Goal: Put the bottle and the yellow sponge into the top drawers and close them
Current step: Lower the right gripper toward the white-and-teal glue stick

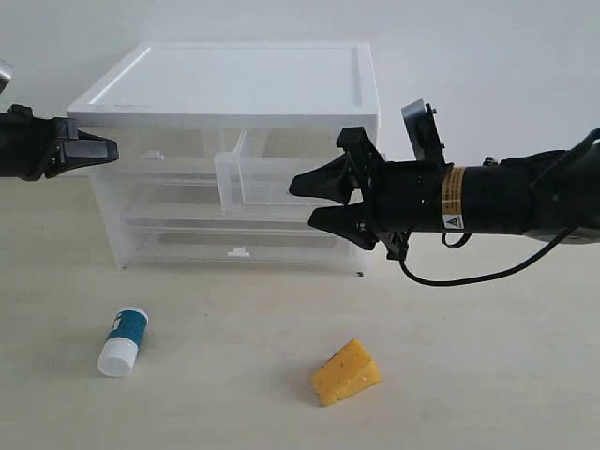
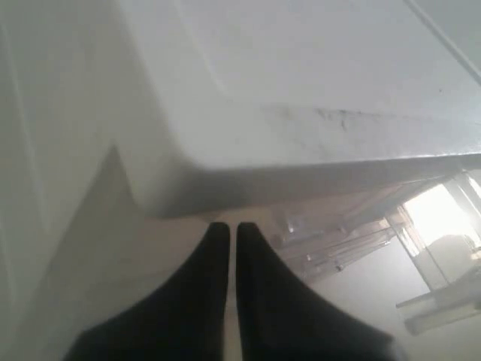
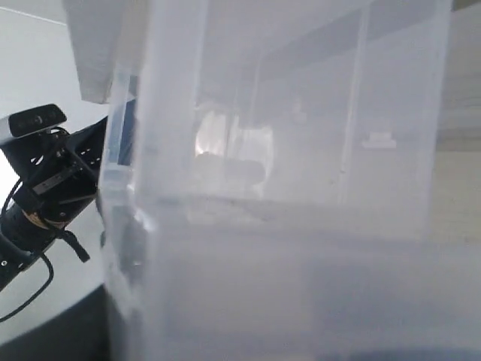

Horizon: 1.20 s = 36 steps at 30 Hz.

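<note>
Translucent plastic top drawers: the right top drawer [image 1: 272, 178] stands out from the white-topped chest [image 1: 234, 84], open and seemingly empty; I judge it is set that way to take one of the items. The left top drawer [image 1: 155, 155] sits flush and closed.
Bottle [image 1: 122, 342]: lies on its side on the table [image 1: 469, 375], in front of the chest and to its left, well apart from both grippers and not yet picked up.
Yellow sponge [image 1: 345, 372]: rests on the table in front of the chest, toward the right, below the right arm and untouched.
Right gripper [image 1: 305, 202]: jaws spread, one above the other, nothing between them; it hovers just beside the front of the drawer that stands out. The right wrist view shows the clear drawer wall, very close.
Right arm pose: stretched nearly level from the right edge, wrist pointing left toward the chest.
Left gripper [image 1: 112, 148]: fingers pressed together, empty, near the chest's upper left corner; the left wrist view shows its closed tips [image 2: 231, 229] under the white top's edge.
Left arm pose: level, reaching in from the left, parked clear of the drawer fronts.
Step in hand: probably opening the right top drawer further.
</note>
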Available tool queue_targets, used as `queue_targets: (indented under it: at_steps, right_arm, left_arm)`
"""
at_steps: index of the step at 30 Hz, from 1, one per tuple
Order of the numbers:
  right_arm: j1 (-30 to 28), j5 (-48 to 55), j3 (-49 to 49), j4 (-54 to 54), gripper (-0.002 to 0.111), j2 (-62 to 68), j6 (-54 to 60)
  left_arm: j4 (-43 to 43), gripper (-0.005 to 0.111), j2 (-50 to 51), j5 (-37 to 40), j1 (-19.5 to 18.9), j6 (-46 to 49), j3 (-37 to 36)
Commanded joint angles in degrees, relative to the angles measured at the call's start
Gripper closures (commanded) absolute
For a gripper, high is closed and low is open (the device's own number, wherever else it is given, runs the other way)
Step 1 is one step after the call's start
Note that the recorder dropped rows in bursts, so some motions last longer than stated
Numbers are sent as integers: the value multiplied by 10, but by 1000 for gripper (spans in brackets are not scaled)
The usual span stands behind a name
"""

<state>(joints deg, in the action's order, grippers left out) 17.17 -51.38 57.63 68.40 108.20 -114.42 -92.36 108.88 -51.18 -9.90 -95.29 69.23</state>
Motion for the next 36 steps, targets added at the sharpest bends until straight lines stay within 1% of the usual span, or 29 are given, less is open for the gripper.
queue_targets:
  at_steps: [1, 5, 10, 11, 13, 17, 19, 24, 28, 31, 36]
  right_arm:
    - [0, -6, 0, -35, 59, 0, 24]
    - [0, -6, 0, -65, 60, 0, 41]
    - [0, -6, 0, -52, 61, 0, 43]
    - [0, -6, 0, -49, 64, 0, 44]
    - [0, -6, 0, -40, 74, 0, 45]
    - [0, -5, 0, -44, 100, 0, 49]
    - [0, 2, 0, -50, 109, 0, 49]
    - [0, 0, 0, -37, 108, 0, 65]
    - [0, -36, 0, 0, 108, 0, 66]
    - [0, -51, -17, 9, 108, -5, 71]
    - [0, -46, -44, 9, 108, -16, 93]
  left_arm:
    - [21, 103, -5, 13, -1, -3, 6]
    - [21, 103, -5, 13, -1, -3, 6]
    - [21, 103, -5, 15, -1, -3, 6]
    - [21, 103, -5, 15, -1, -3, 6]
    - [21, 103, -5, 15, -1, -3, 6]
    - [21, 103, -5, 15, -1, -3, 6]
    - [21, 103, -5, 15, -1, -3, 6]
    - [21, 103, -5, 15, -1, -3, 6]
    - [21, 103, -5, 14, -1, -3, 6]
    - [22, 103, -5, 13, -1, -3, 6]
    - [22, 103, -5, 13, -1, -3, 6]
